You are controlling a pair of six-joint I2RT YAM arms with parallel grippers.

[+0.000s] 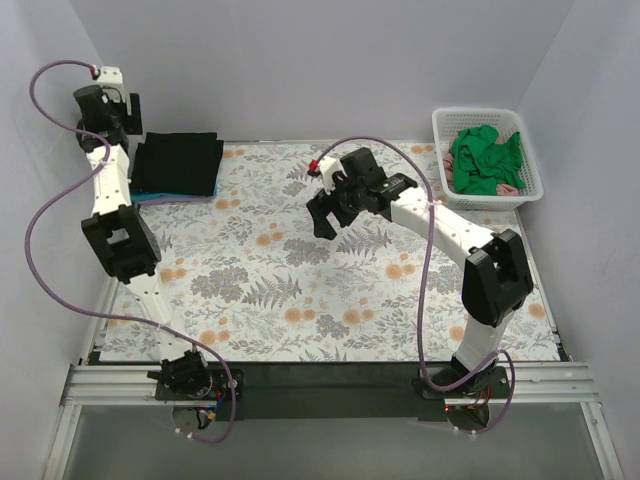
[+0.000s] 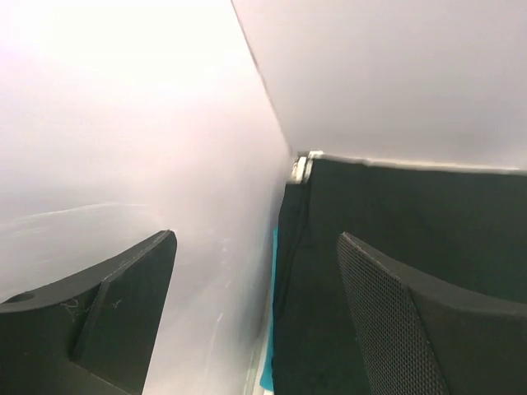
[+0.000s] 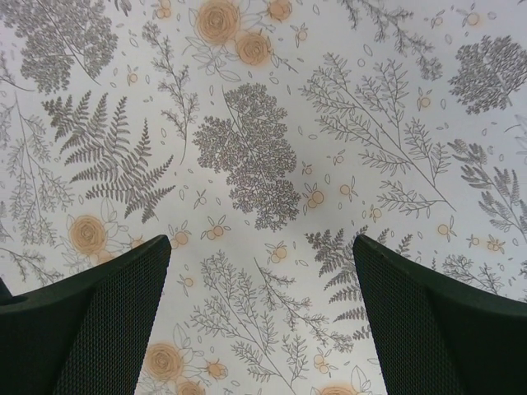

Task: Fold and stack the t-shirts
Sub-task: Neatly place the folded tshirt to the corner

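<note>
Our folded black shirt (image 1: 178, 165) lies squared on a teal shirt (image 1: 150, 197) in the far left corner; we judge this is the stack's base. The left gripper (image 2: 255, 239) hangs at its far-left edge by the wall, jaws apart, empty. The right gripper (image 3: 262, 240), open and empty too, hovers mid-table, well apart from the green shirts (image 1: 485, 158) in the basket (image 1: 440, 140).
</note>
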